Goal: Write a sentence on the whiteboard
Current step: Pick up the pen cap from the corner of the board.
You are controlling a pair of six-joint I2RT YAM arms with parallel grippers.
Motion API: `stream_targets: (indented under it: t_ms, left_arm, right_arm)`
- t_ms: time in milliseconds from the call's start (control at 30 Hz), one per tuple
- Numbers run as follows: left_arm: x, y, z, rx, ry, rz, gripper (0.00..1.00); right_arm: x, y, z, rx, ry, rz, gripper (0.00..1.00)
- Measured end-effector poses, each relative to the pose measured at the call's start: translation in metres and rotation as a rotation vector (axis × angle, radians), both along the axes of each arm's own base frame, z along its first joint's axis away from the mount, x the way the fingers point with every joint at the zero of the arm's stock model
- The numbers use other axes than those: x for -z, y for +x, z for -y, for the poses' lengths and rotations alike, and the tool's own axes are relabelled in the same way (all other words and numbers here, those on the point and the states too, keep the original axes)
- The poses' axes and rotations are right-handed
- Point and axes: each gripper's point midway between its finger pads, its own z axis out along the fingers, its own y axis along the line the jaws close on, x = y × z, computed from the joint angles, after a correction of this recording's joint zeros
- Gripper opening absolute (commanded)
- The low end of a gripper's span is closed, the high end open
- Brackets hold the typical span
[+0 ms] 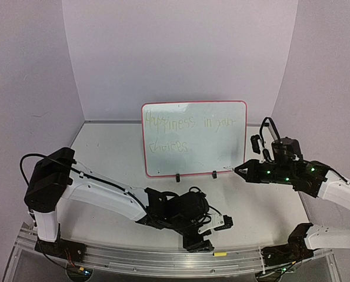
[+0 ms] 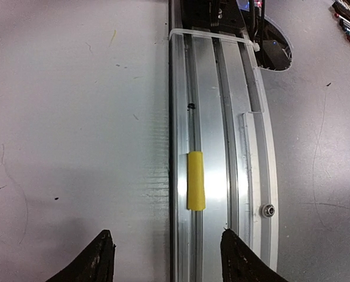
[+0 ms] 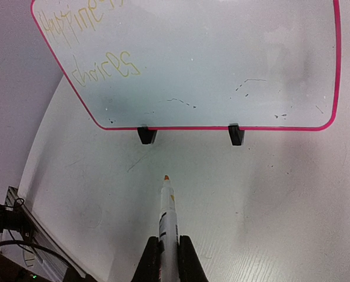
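The sentence [image 1: 189, 126] looks complete to me: two faint yellow-green lines on the whiteboard [image 1: 222, 150]. The board stands upright on black feet [image 3: 146, 135] at the far middle of the table [image 1: 104, 153]. My right gripper [image 3: 169, 249] is clamped on the marker [image 3: 167, 214], with the tip aimed at the board's lower edge but clear of it. My left gripper [image 2: 166, 241] hangs with fingers apart over the near rail [image 2: 222, 117], just short of the yellow cap [image 2: 196, 180]. I judge the next move is picking up that cap and lining it up squarely with the marker tip.
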Motion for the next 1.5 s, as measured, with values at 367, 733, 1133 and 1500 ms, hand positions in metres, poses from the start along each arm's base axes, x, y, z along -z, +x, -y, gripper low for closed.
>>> stream_targets:
  t_ms: [367,733,1133,1500]
  left_arm:
    - [0.032,-0.016,0.018,0.078,0.058,-0.011,0.57]
    - [0.040,-0.019,0.027,0.099,0.077,-0.031,0.31]
    - [0.037,-0.022,0.031,0.114,0.070,-0.040,0.06]
    - [0.036,-0.022,0.033,0.105,0.062,-0.052,0.00]
  right_arm:
    - [-0.001,0.000,0.001,0.005,0.006,0.000,0.00]
    - [-0.009,-0.002,0.002,0.007,0.021,0.022,0.00]
    - [-0.010,0.000,0.005,0.020,0.016,0.029,0.00]
    - [-0.005,0.000,0.007,0.030,0.004,0.025,0.00]
